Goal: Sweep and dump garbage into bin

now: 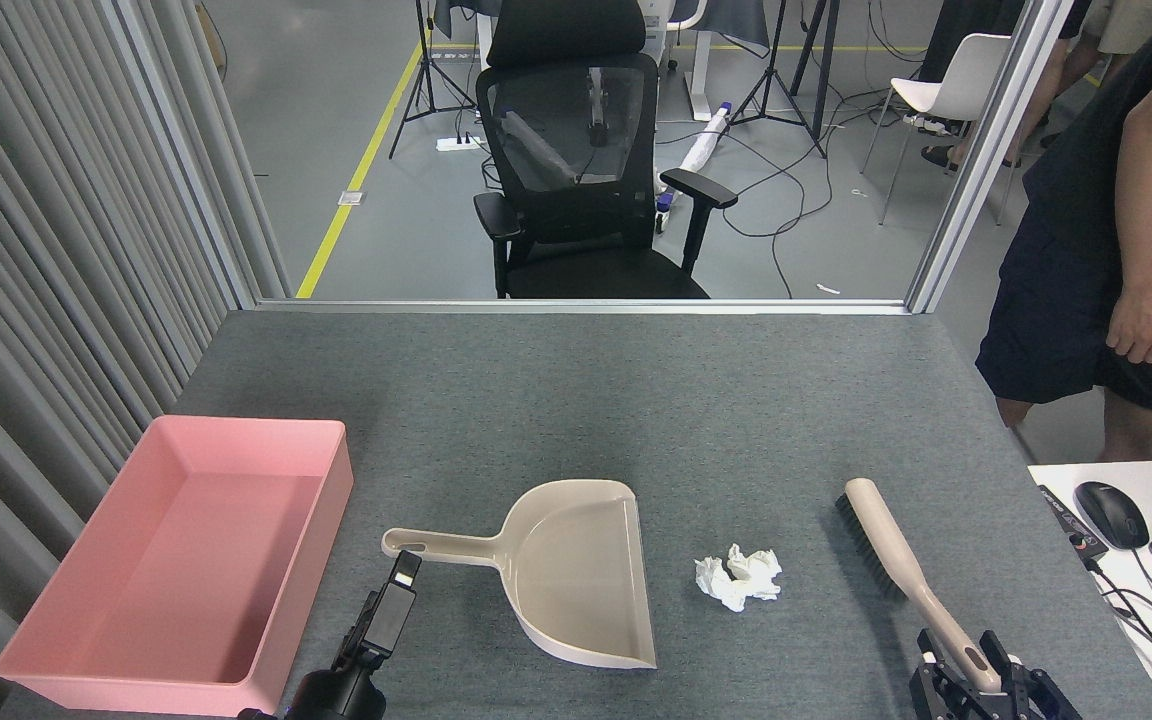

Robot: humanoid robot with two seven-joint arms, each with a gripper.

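Grey felt covers the table (576, 400) in front of me, and past its far edge a black office chair (586, 170) stands on the floor. At the right side a person (1116, 250) stands close to the table.

My right gripper (976, 680) is low at the near right edge, and its fingers are closed around the end of the brush (896, 560) handle. The brush head points away from me. The garbage (738, 577), a little white paper wad, lies to the left of that gripper, just beside the open mouth of the dustpan (576, 570).

My left gripper (402, 577) sits just under the dustpan handle, on the near side. I see it end-on, so I cannot tell if it is wide or narrow. The bin (176, 560) is to the left of it, pink and with nothing in it.

I think my hold is only on the handle tip, so the brush could twist or slip. Nothing holds the dustpan down, so a hard push could shove it away or flick the light paper past it.
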